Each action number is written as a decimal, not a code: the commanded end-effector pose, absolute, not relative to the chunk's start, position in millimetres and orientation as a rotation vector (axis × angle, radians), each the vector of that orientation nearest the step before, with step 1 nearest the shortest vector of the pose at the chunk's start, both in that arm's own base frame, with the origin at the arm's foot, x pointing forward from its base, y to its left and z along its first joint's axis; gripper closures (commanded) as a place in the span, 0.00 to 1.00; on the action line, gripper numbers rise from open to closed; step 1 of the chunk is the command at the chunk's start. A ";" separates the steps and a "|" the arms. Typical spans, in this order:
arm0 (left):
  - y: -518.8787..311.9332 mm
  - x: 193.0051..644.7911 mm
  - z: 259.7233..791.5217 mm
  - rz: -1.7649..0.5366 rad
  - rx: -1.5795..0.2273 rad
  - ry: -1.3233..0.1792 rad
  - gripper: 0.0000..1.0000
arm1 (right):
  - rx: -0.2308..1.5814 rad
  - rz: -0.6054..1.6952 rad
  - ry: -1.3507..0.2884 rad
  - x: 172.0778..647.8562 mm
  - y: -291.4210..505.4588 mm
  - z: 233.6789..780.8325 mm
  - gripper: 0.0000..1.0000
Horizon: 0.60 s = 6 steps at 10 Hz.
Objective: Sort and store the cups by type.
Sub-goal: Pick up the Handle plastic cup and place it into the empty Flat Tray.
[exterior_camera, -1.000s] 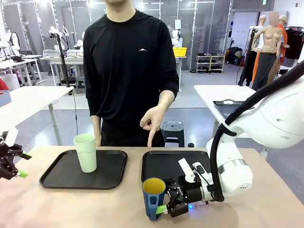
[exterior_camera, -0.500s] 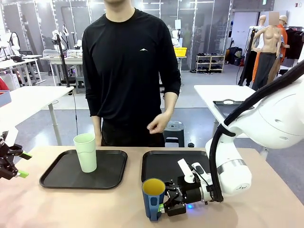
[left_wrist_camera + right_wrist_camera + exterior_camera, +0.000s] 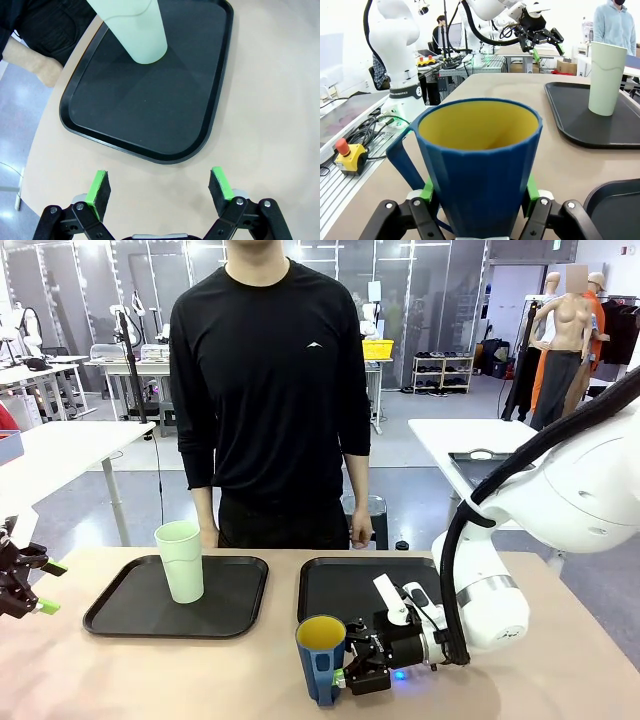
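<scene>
— Looking across the table from the front, what is the right gripper [image 3: 350, 672] doing?
— It is clenched around the dark blue handled mug with the yellow inside [image 3: 322, 657], upright on the beige table [image 3: 180, 675], just in front of the right-hand black tray [image 3: 345, 585]. The tall pale mint-green tumbler [image 3: 181, 560] stands on the left-hand black tray [image 3: 130, 612]. The left gripper [image 3: 45, 587] hangs at the left edge, spread wide.

— And its wrist camera?
— Green pads [image 3: 97, 187] wide apart, nothing between them, above bare table beside the tray.

— The right wrist camera?
— Both pads pressed against the mug's sides, handle to picture left.
</scene>
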<state>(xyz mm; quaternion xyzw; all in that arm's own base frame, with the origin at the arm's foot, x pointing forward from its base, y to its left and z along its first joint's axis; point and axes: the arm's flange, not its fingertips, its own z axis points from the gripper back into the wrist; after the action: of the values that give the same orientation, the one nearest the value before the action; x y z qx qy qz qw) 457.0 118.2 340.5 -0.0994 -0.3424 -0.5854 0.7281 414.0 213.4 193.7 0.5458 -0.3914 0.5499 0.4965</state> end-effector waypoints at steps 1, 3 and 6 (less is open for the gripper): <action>118.4 457.5 341.9 -1.290 -0.230 -0.778 0.00 | 1.268 1.291 -0.954 407.5 217.1 211.9 0.28; 118.4 457.5 341.9 -1.290 -0.230 -0.778 0.00 | 1.243 1.284 -0.976 406.3 212.4 245.7 0.28; 118.4 457.5 341.9 -1.290 -0.230 -0.778 0.00 | 1.247 1.275 -1.027 412.2 195.6 280.1 0.28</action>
<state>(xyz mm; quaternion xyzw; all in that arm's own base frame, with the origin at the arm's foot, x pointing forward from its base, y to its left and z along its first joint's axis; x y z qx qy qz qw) 457.0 118.2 340.5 -0.0994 -0.3424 -0.5854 0.7281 416.5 200.0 273.1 0.5142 -0.4285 0.5442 0.5058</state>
